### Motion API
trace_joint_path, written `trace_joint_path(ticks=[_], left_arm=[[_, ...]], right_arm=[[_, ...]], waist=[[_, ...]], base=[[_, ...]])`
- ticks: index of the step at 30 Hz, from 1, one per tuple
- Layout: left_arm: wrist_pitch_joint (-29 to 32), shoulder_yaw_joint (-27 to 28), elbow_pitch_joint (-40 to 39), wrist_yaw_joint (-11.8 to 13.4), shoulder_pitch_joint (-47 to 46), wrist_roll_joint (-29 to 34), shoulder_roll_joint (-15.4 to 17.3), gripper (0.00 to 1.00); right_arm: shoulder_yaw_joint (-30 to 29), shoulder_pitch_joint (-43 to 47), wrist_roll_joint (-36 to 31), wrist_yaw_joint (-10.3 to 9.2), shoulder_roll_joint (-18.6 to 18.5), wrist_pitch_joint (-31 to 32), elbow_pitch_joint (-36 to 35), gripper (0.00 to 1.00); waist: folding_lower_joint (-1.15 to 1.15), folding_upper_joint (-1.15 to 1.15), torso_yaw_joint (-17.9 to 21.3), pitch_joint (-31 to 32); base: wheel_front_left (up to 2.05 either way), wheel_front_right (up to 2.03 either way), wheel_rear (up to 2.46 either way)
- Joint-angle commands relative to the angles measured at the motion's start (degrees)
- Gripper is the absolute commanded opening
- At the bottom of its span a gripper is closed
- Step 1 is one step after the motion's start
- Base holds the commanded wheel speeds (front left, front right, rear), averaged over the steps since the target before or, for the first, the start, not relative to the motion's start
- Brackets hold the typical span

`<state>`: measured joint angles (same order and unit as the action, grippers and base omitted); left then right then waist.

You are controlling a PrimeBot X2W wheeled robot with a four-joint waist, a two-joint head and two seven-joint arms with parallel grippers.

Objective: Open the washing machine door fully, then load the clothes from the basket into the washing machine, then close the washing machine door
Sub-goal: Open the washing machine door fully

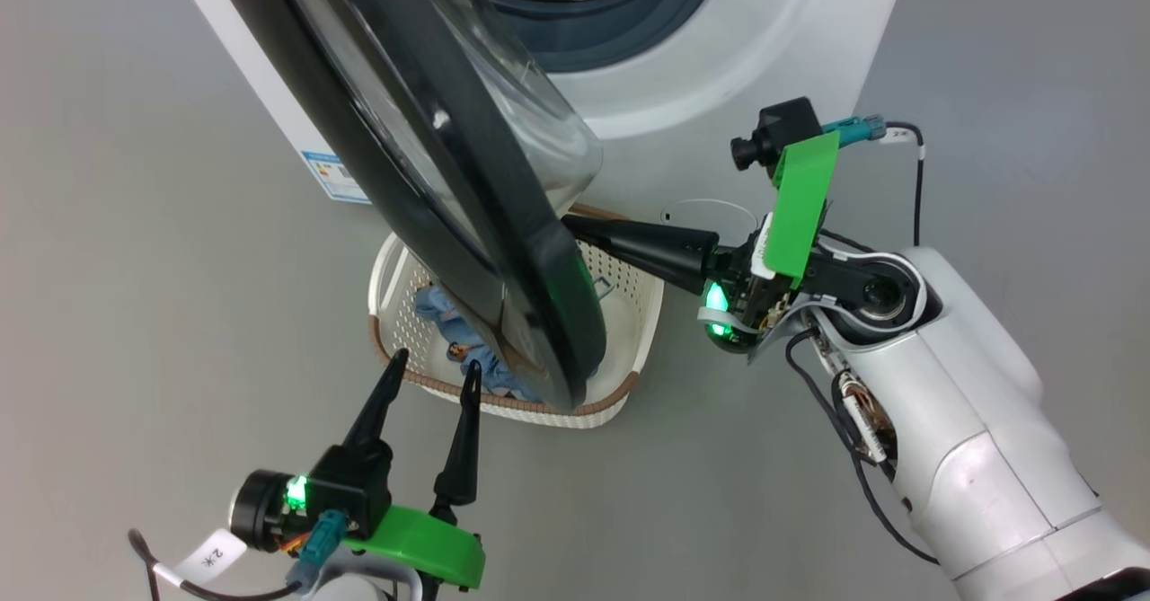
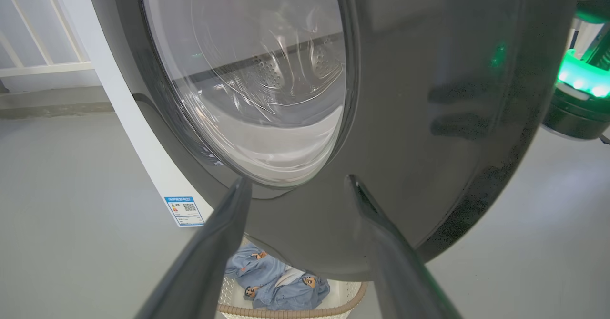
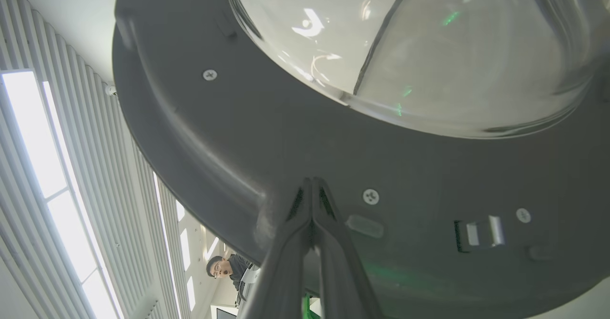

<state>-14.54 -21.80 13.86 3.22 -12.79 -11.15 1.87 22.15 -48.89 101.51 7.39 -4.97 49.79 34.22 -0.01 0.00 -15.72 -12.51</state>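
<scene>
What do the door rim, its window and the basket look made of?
Door rim: glossy dark plastic, probably; it shows reflections. Window: clear glass or plastic; bulging, see-through, with glints. Basket: matte cream plastic, perforated walls; brown woven-look edge.

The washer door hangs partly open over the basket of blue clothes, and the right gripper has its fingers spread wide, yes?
No, the right gripper has its fingers shut together, not spread; the right wrist view shows it. The rest is right.
</scene>
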Motion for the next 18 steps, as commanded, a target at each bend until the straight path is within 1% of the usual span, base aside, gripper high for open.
trace_joint_path(ticks=[1, 10, 18], left_arm=[[-0.5, 2.1, -0.9, -0.3, 0.1, 0.9, 1.0, 1.0], [-0.5, 2.2, -0.4, -1.1, 1.5, 1.1, 1.0, 1.0], [-0.5, 2.9, -0.3, -1.3, 1.9, 1.3, 1.0, 1.0]], right_arm=[[1.3, 1.0, 0.9, 0.1, 2.1, -0.3, -2.0, 0.0], [5.5, 2.3, 4.1, 0.1, 2.1, -2.3, -2.1, 0.0], [7.0, 2.2, 5.5, 0.1, 2.1, -3.7, -1.9, 0.0]], waist=[[0.01, 0.0, -0.3, 1.0], [0.01, 0.0, -0.7, 3.0], [0.01, 0.0, -0.5, 3.3]], base=[[0.0, 0.0, 0.0], [0.0, 0.0, 0.0], [0.0, 0.0, 0.0]])
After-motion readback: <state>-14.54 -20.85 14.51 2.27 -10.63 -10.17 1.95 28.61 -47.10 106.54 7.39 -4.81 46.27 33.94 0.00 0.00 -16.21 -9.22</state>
